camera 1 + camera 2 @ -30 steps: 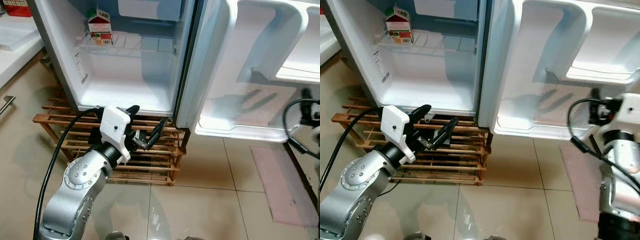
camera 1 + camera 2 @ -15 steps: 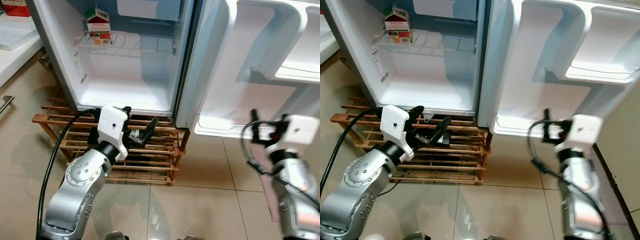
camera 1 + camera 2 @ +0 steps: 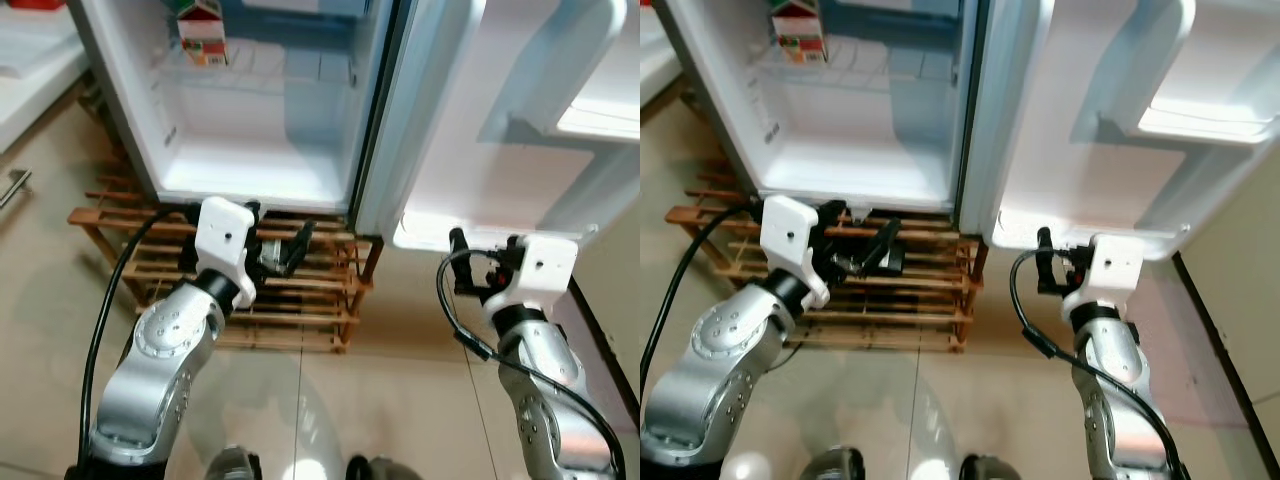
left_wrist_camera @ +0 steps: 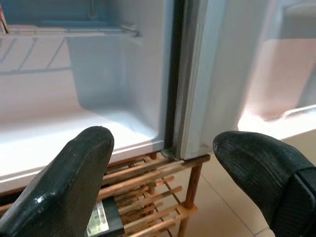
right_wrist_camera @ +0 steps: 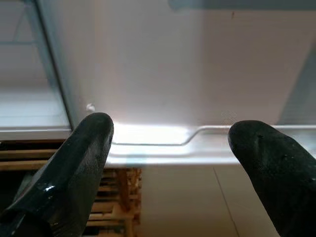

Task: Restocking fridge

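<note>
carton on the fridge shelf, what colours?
The carton is red and white with green at its top; clearest in the left eye view.

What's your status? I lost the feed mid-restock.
Left gripper open, empty, low before the wooden rack. Right gripper open, empty, below the fridge door. Fridge open; one carton on its wire shelf. Nothing in the way.

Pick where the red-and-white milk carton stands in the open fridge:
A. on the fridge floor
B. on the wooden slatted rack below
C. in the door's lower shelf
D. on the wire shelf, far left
D: the red-and-white milk carton stands on the white wire shelf, at its left end beside the fridge wall.
</note>
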Controlling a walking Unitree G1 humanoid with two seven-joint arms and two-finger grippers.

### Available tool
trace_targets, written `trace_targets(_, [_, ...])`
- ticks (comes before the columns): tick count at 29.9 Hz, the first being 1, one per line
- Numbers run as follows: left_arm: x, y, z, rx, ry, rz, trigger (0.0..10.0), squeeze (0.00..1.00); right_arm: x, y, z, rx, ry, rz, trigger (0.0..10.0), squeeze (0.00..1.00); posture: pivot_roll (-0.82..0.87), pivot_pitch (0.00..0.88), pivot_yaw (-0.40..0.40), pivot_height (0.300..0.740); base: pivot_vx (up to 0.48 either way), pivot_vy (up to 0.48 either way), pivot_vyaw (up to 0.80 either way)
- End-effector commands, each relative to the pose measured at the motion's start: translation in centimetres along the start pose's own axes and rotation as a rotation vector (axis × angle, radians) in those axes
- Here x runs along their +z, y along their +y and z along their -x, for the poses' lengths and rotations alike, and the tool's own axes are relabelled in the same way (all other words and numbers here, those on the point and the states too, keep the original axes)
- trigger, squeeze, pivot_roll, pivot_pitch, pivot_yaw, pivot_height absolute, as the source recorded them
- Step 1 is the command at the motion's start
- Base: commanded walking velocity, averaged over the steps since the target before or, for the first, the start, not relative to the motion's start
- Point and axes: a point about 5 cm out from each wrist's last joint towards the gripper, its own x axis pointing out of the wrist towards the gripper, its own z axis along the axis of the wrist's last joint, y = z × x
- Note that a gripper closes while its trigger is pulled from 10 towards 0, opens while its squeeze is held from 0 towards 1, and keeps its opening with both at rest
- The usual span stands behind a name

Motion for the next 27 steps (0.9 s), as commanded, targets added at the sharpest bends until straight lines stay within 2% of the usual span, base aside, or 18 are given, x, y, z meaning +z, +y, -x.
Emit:
trace_targets(1, [-0.1,-0.2,-0.1,-0.002,0.017,-0.012,10.0,0.0,0.4,-0.2,0.0,-0.009,-0.002,0.014,10.0,0.0,0.02,0.048,-0.062,0.74,0.0,0.0,0.0])
trace_targets(7, [-0.1,0.0,-0.3,0.029,0.022,-0.013,10.0,0.0,0.5,0.6,-0.1,0.043,0.008,0.068,10.0,0.0,0.02,0.047,-0.058,0.74,0.0,0.0,0.0])
trace_targets(11, [0.0,0.0,-0.4,0.025,0.025,-0.049,10.0,0.0,0.6,1.0,-0.2,0.06,0.006,0.092,10.0,0.0,0.02,0.047,-0.057,0.74,0.0,0.0,0.0])
trace_targets(13, [0.0,0.1,-0.8,0.051,0.026,-0.044,10.0,0.0,0.7,1.3,-0.4,0.074,0.003,0.101,10.0,0.0,0.02,0.046,-0.056,0.74,0.0,0.0,0.63])
trace_targets(27, [0.1,0.5,-1.3,0.086,0.021,-0.05,10.0,0.0,1.1,1.4,-1.0,0.083,-0.007,0.117,10.0,0.0,0.02,0.034,-0.061,0.74,0.0,-0.475,0.8])
